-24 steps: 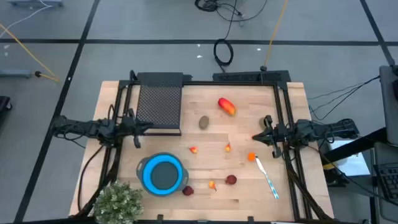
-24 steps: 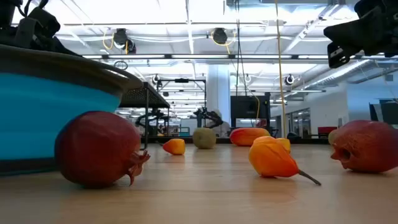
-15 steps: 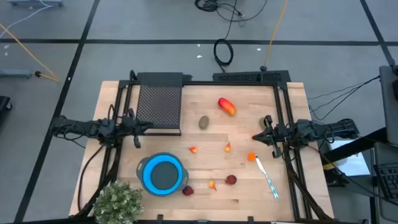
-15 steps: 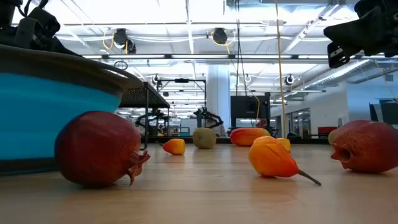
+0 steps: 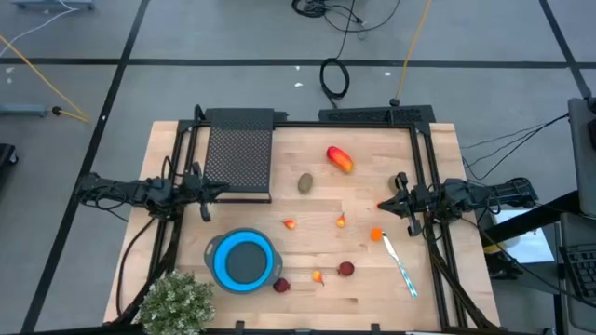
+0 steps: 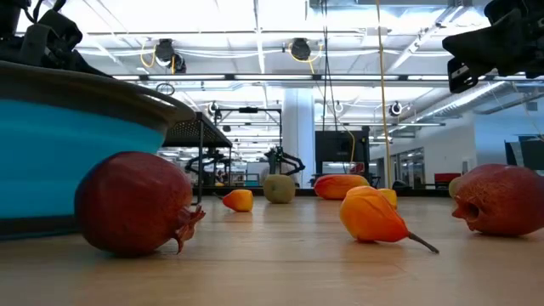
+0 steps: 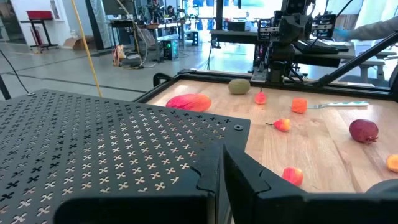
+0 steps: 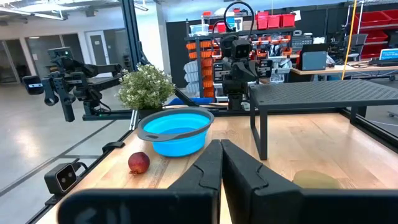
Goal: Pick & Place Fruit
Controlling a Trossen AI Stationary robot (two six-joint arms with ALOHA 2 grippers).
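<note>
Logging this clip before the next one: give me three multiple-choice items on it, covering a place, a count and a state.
1. Where is the red-orange oblong fruit?
A. in the bowl
B. on the bare table, far side
C. on the black perforated stand

2. How many dark red balls lie near the blue bowl?
A. two
B. four
C. none

3. How is the left pincer?
A. shut on a fruit
B. wide open
C. shut, empty

Key: 1 B, wood shows all around it. 2 A, one beside the rim, one farther off. 3 C, fingers meet with nothing between.
</note>
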